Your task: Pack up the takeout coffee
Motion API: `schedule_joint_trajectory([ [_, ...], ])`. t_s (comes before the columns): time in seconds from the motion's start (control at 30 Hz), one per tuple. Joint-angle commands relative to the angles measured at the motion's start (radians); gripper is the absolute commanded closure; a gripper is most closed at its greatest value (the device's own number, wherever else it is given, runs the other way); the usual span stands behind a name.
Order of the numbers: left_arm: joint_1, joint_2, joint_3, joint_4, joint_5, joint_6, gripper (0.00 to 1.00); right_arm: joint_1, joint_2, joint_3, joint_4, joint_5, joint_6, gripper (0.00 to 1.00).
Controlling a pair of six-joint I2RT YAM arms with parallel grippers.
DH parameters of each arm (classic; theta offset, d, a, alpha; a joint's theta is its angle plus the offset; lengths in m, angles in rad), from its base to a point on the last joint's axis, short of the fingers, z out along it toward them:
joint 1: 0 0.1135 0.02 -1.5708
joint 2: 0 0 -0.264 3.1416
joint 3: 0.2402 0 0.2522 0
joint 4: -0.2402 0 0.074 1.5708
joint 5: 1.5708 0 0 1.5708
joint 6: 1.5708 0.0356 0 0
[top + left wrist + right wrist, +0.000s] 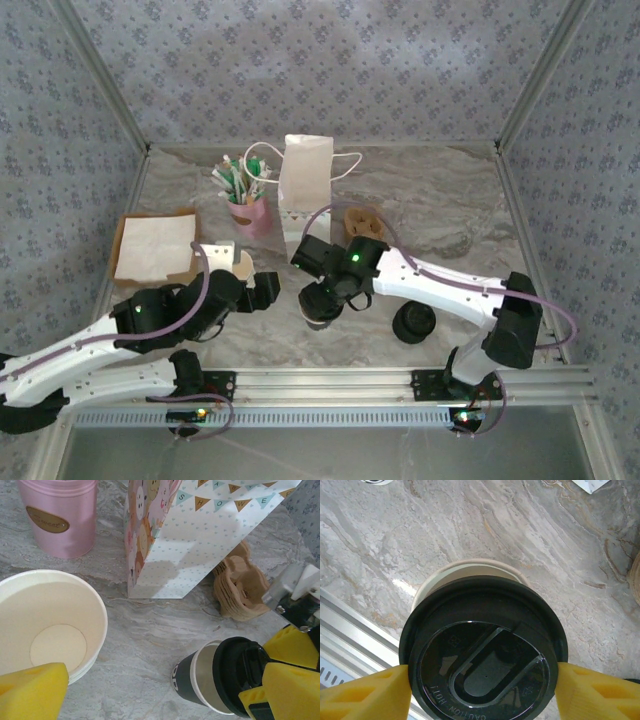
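Right tool [482, 690] clamps the black lid [482, 645] edgewise, the paper cup [470, 567] directly beneath it; left tool [262, 290] stands wide, empty. Cup judged light and crushable: take it gently under the stiffer rim.

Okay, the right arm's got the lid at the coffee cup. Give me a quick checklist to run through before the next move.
1. Right gripper clamped on the lid: ok, fingers on both sides.
2. Lid centred over the cup: not ok, the rim shows past one side.
3. Lid level: not ok, tilted in the left wrist view.
4. Left gripper open, apart from the cup: ok.
5. Gift bag open on top: cannot tell.
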State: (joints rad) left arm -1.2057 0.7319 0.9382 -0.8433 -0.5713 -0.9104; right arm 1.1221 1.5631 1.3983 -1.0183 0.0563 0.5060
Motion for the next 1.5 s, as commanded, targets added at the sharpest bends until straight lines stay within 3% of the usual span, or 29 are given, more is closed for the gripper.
schedule_joint_trajectory([
  [0.0, 0.005, -0.014, -0.004, -0.008, -0.029, -0.007, 0.01, 0.008, 0.025, 0.036, -0.034, 0.028, -0.021, 0.27],
  [1.47, 0.014, -0.022, -0.043, 0.024, -0.017, -0.013, 0.01, 0.028, 0.155, 0.115, -0.117, 0.02, -0.037, 0.27],
])
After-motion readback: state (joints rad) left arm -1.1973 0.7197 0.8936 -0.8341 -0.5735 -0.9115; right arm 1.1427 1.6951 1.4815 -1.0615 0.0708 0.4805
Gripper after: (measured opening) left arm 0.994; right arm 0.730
